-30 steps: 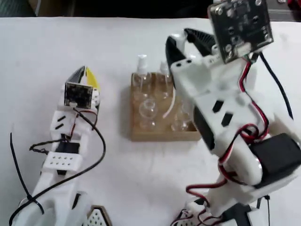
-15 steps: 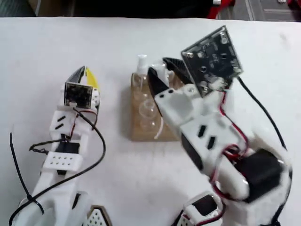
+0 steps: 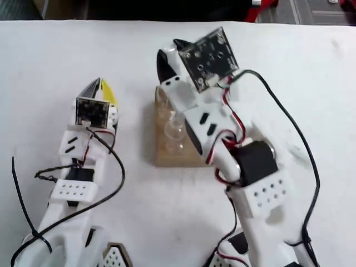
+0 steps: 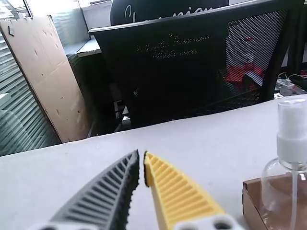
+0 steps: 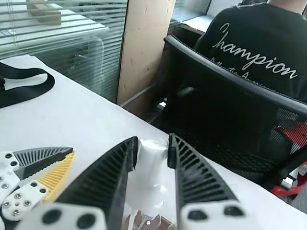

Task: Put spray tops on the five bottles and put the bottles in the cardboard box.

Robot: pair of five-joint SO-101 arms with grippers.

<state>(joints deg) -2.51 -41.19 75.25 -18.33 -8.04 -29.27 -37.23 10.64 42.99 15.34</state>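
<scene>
Capping, I'd judge: the right pincer [image 5: 152,139] grips a spray top [image 5: 152,163] over the box's [image 3: 167,161] far-left corner. Next, seat it squarely on an open bottle [image 3: 176,127]. The left pincer [image 4: 141,154] is closed and empty.

Bright, even daylight throughout. High view: the white table top [image 3: 55,50] is close to washed out, the shadows beside both arms are faint and soft-edged, and the strip beyond the table's far edge falls to near black. Left wrist view: light comes in from the slatted window [image 4: 19,110] beyond the table. The black mesh chair [image 4: 192,72] reads as a dark mass, and there are small glints on the clear plastic bottle [image 4: 283,187]. Right wrist view: the window with horizontal blinds [image 5: 57,28] glares pale. The white spray top [image 5: 152,163], pinched between the right gripper's [image 5: 152,140] black fingers, is lit flat with little shading.
</scene>
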